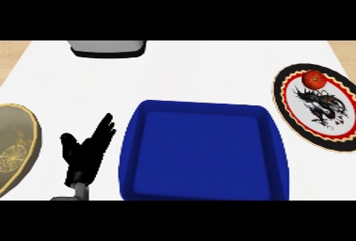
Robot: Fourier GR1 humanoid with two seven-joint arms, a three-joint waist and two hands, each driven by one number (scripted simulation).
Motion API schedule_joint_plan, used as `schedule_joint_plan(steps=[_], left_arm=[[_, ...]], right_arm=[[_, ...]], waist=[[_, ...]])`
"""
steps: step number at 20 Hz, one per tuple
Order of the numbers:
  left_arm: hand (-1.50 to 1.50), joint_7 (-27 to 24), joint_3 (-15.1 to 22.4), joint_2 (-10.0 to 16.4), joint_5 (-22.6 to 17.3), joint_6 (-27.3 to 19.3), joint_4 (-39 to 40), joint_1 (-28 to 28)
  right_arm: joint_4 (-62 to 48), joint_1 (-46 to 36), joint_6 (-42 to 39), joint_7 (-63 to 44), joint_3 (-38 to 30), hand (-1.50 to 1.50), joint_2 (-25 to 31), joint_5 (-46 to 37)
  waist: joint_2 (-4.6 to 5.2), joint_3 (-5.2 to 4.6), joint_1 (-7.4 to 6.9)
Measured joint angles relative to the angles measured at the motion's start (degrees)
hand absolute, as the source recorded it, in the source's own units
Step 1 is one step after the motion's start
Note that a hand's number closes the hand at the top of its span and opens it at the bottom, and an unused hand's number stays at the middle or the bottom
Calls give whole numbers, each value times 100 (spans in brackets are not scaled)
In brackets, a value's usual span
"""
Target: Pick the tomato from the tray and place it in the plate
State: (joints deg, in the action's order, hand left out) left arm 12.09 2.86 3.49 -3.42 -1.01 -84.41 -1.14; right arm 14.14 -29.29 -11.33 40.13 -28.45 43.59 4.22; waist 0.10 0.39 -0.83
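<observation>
Tomato (315, 80): red, round, resting on upper part of plate (279, 96), at counter's right side. Plate: white centre with black dragon motif, red-and-black scalloped border. Tray (201, 107): blue, rectangular, centre of white counter (208, 70), well apart from tomato. Left hand (84, 153): lower left, just beside tray's left wall, fingers straight and spread, pointing up, holding nothing, touching nothing. Gold patterned plate (14, 141): left edge. Grey, black-based object (108, 47): top edge, partly cut off.
</observation>
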Motion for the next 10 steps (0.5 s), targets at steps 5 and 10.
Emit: schedule_joint_plan(steps=[5, 10], left_arm=[[0, 84, -14, -17, 28, -35, 27, 38], [0, 31, -33, -7, 58, -30, -28, -37]], right_arm=[[-26, 505, -527, 423, 146, -150, 204, -125], [135, 1030, -539, 691, 309, -150, 217, -232]], waist=[[-15, -1, 24], [-29, -11, 57]])
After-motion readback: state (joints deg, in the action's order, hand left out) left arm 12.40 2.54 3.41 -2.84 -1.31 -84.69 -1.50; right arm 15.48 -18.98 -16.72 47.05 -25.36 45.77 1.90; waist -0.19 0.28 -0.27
